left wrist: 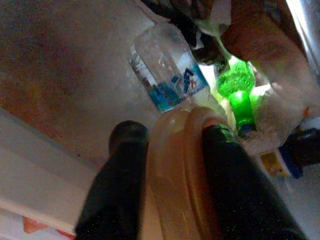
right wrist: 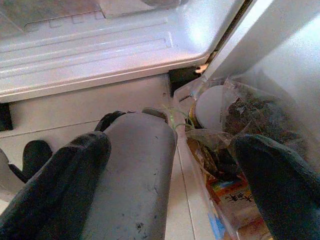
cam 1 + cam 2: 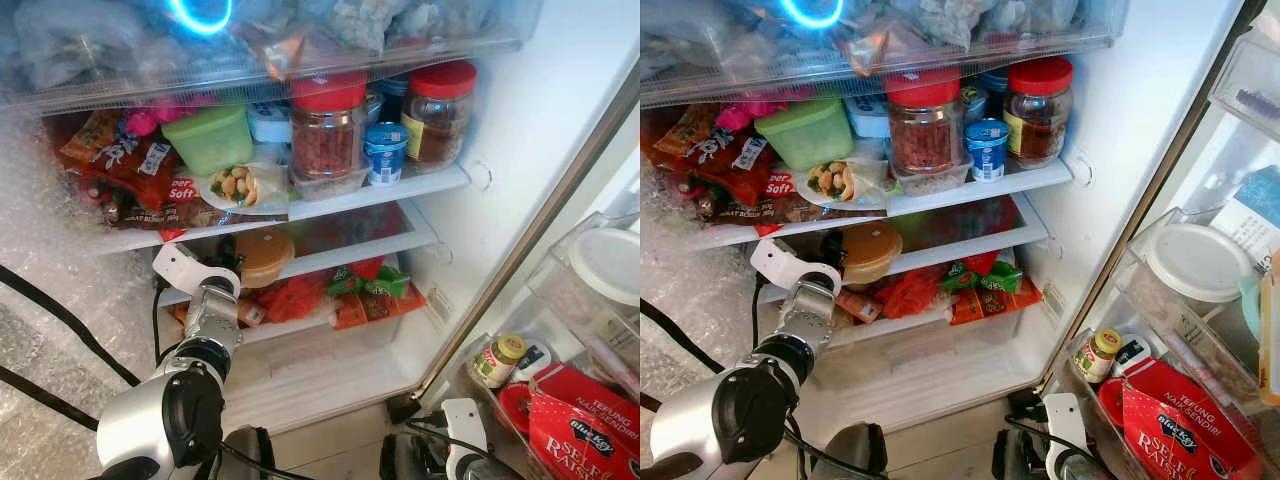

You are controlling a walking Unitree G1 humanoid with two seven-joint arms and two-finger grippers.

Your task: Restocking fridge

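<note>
Left gripper is clamping the round amber plastic lidded tub on the middle fridge shelf; seat it flat before releasing. Right gripper is hanging spread apart, idle.

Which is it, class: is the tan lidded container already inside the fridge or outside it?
Inside. The tan container sits on the middle glass shelf, under the jar shelf, with the left claw shut on its rim.
</note>
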